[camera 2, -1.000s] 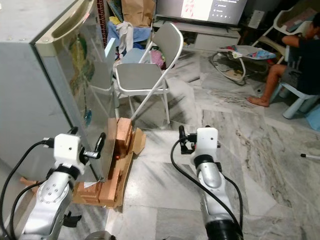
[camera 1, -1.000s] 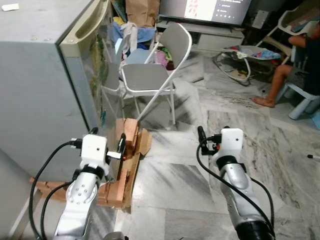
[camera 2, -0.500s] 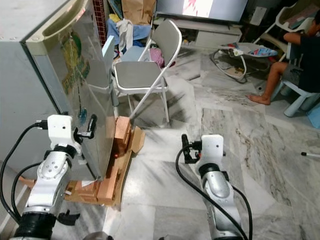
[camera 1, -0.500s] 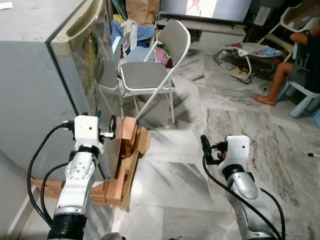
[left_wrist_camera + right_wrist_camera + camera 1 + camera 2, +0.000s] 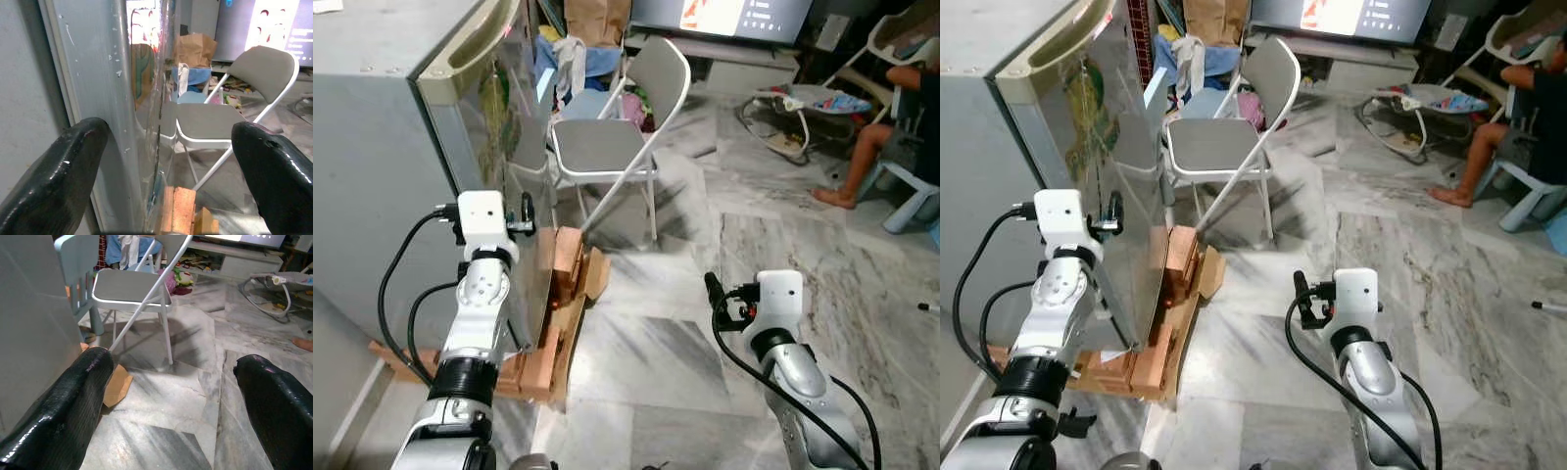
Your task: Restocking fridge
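From the left eye I see the tall grey fridge with its shiny steel door (image 5: 372, 147) on my left, standing on a stack of pale wooden blocks and pallet pieces (image 5: 558, 313). My left gripper (image 5: 523, 213) is raised against the door's front edge, close to the steel face. My right gripper (image 5: 713, 294) hangs low over the grey-veined marble floor (image 5: 646, 362), well apart from the fridge. A grey folding metal chair (image 5: 617, 137) stands just beyond the fridge, and a person sits on a pale blue plastic stool (image 5: 906, 186) at the far right.

The right eye gives the same layout: the fridge door edge runs down to the wooden blocks, and a flat television screen (image 5: 1361, 15) glows at the back of the room.

On the left wrist view, my two black fingers (image 5: 58, 181) are spread wide, released, with the steel door edge between them and nothing gripped. The folding chair and a brown paper bag (image 5: 195, 49) show past it.

On the right wrist view, the fingers (image 5: 63, 416) are likewise parted and empty, pointing across the marble floor toward the chair, with a baby bouncer seat (image 5: 283, 281) beyond.
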Controlling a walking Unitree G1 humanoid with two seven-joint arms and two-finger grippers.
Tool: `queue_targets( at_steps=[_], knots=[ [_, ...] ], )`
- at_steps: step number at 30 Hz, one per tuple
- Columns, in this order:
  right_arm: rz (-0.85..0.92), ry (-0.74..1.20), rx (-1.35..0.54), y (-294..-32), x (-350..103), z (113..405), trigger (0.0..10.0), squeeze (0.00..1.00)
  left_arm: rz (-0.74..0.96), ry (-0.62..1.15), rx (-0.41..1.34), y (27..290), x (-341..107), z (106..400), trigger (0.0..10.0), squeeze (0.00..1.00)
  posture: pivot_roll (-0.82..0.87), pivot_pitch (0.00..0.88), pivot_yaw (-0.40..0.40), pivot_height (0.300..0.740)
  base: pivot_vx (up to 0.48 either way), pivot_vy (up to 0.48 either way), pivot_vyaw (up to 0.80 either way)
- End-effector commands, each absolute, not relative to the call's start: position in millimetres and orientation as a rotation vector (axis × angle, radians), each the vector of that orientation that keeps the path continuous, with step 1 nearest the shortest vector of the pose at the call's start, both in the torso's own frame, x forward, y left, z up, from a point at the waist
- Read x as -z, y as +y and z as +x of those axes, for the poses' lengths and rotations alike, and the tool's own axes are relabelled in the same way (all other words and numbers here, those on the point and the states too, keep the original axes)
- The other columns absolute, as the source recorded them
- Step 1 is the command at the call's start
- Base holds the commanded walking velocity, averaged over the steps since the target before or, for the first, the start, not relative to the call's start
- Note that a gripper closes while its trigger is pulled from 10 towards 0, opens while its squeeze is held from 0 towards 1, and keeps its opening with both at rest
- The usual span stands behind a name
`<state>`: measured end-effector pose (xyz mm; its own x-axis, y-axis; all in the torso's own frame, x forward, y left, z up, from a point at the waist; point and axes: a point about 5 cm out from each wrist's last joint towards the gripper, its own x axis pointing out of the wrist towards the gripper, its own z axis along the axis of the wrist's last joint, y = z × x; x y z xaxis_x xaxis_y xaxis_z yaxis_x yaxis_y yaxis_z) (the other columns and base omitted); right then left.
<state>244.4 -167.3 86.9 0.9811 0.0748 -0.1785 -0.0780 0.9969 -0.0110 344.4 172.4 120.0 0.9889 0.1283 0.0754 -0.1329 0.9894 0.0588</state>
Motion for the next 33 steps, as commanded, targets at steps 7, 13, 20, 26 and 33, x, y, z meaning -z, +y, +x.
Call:
queue_targets(
  at_steps=[7, 13, 20, 26, 33],
  knots=[
    [-0.03, 0.188, -0.071, -175, -92, 234, 10.0, 0.0, 0.066, -0.07, -0.256, 186, -128, 357, 10.0, 0.0, -0.02, 0.042, -0.073, 0.74, 0.0, 0.0, 0.0],
    [-0.032, 0.227, -0.09, -177, -87, 222, 10.0, 0.0, 0.069, -0.09, -0.261, 188, -127, 355, 10.0, 0.0, -0.02, 0.046, -0.073, 0.74, 0.0, 0.0, 0.0],
    [-0.029, 0.24, -0.088, -178, -85, 220, 10.0, 0.0, 0.054, -0.061, -0.115, 176, -123, 361, 10.0, 0.0, -0.02, 0.054, -0.068, 0.74, 0.0, 0.0, 0.0],
    [-0.027, 0.241, -0.084, -178, -86, 221, 10.0, 0.0, 0.071, -0.068, 0.034, 151, -140, 378, 10.0, 0.0, -0.03, 0.051, -0.065, 0.74, 0.0, 0.0, 0.0],
    [-0.052, 0.316, -0.079, -176, -74, 216, 10.0, 0.0, 0.019, -0.179, 0.405, 62, -187, 386, 10.0, 0.0, -0.01, 0.043, -0.066, 0.74, 0.0, 0.0, 0.0]
  ],
)
